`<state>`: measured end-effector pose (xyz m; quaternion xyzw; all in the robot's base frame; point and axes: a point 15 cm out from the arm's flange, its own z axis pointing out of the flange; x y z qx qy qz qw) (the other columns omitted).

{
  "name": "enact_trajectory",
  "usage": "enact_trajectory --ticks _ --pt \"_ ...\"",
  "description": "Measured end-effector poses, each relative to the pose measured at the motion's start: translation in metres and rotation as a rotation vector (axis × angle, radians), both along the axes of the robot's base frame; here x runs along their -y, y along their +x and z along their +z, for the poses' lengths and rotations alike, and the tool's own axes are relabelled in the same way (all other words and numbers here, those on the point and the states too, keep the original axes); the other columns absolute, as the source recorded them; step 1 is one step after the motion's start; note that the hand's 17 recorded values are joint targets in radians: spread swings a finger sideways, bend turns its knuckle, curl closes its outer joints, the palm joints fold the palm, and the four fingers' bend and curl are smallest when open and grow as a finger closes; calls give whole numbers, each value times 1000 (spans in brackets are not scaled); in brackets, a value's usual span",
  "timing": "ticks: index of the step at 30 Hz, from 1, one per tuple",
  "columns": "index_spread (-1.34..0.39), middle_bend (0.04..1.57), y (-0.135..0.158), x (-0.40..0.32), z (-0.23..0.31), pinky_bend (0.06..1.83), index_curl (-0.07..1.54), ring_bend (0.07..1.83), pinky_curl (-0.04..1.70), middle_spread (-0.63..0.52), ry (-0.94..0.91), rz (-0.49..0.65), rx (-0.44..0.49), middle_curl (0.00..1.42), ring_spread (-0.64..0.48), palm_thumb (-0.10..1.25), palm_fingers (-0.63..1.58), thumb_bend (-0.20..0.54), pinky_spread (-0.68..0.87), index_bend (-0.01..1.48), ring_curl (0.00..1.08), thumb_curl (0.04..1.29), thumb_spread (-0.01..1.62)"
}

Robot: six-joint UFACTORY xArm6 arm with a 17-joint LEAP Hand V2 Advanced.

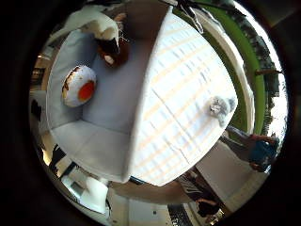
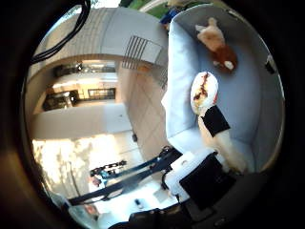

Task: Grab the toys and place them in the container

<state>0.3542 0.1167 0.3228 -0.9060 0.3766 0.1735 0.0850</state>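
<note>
A pale blue container sits beside a white checked cloth. A round white and orange toy and a brown and white plush toy lie inside the container. A small grey plush toy lies on the cloth, away from the container. In the thumb side view my hand hangs over the container's rim, and one finger reaches out fairly straight above the container floor, near the round toy. The finger touches no toy. The plush toy lies at the far end.
A tiled floor lies beside the container. Green ground runs past the cloth's far edge. A person in blue is off the cloth's corner. Furniture stands further back in the room.
</note>
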Motion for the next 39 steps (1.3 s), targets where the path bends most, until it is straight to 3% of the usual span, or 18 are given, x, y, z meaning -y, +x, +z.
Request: enact_trajectory --ticks 6,13,16,21,26,39 --pt "-400 185 72 77 35 561 421 431 414 38 3 -138 157 359 261 760 30 -33 447 166 300 485 1119" --pt "-352 180 157 190 60 520 372 429 379 31 -242 -183 288 349 249 718 54 -35 422 152 306 469 1121" --pt "-340 175 168 237 36 517 344 422 366 30 -359 -187 258 341 242 699 52 -33 410 152 308 456 1120" --pt "-339 175 195 278 10 518 310 409 351 27 -524 -145 285 336 237 691 35 -30 401 150 309 435 1118" --pt "-349 180 209 277 -54 511 276 401 338 29 -585 -85 198 333 239 696 1 -27 388 143 311 419 1114" --pt "-321 177 233 279 -131 500 232 359 308 29 -778 0 147 320 238 697 -19 -31 387 152 309 374 1095"
